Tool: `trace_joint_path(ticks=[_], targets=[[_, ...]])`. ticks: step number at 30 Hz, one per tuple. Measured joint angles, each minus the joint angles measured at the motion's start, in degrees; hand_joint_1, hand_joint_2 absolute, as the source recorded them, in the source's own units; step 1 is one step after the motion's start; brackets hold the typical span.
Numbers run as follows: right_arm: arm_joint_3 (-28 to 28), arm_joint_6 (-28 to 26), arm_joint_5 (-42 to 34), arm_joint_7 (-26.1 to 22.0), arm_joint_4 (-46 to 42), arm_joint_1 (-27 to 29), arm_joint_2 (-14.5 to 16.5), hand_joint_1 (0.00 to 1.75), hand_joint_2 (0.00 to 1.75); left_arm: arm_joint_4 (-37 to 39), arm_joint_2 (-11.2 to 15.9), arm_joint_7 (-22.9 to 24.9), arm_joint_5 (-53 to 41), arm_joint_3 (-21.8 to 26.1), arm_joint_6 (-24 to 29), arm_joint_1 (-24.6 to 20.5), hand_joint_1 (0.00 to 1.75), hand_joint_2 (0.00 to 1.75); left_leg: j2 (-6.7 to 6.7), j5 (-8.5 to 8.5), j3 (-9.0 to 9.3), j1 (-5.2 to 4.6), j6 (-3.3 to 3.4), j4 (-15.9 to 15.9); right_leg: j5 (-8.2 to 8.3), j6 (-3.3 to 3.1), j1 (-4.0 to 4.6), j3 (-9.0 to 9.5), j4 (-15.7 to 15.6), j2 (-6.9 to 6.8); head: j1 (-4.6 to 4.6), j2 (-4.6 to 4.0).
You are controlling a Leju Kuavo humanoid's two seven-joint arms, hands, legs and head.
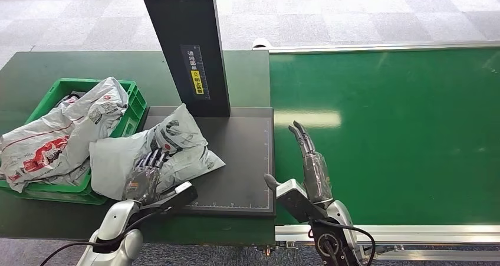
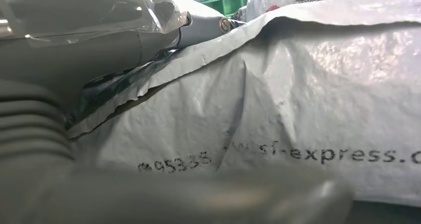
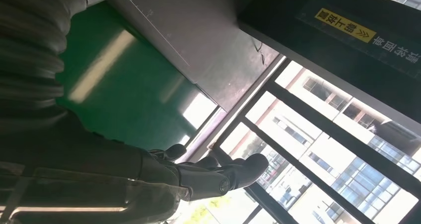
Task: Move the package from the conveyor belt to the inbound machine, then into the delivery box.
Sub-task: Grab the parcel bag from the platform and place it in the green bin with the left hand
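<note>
Crumpled grey plastic mailer package (image 1: 171,151) lying on dark grey flat platform of the inbound machine (image 1: 242,160), under the black upright scanner column (image 1: 188,42); near-left portion overhanging the platform edge toward the green plastic delivery crate (image 1: 132,98). Judged: placed there for scanning, second leg into the crate not yet done. Crate already holding other white and grey mailer bags (image 1: 59,136), heaped above the rim.

Left hand (image 1: 147,171) laid on top of the package at its near-left part, fingers spread over the film; thumb seen beside a folded edge in the left wrist view, printed lettering close by. Whether clamped or merely resting: cannot tell.

Right hand (image 1: 309,157) empty, fingers extended and apart, raised over the near-left edge of the green conveyor belt (image 1: 401,130), just right of the platform. Judged: parked out of the way.

Package long axis running from near left to far right, slightly diagonal; narrower bunched end pointing far, toward the column
</note>
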Motion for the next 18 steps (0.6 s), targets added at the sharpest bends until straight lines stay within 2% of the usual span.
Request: trace_joint_path(ticks=[6,18], targets=[[-0.3,0.1,0.5,0.5,-1.4,1.1,0.2,0.0,1.75,-0.1,-0.6,-1.3,0.5,2.2,2.5,0.0,0.0,1.75,0.0,0.0,-0.01,0.01,0.0,0.0,0.0,0.0,0.01,-0.01,0.0,0.0,-0.01,-0.01],[-0.7,0.2,0.7,0.6,-1.9,1.3,0.2,0.0,1.75,-0.5,-1.2,-1.5,-0.5,3.1,2.8,-0.3,0.0,1.75,-0.02,0.0,0.0,0.0,0.0,0.0,0.0,0.0,0.01,0.02,0.0,-0.01,0.0,0.0]])
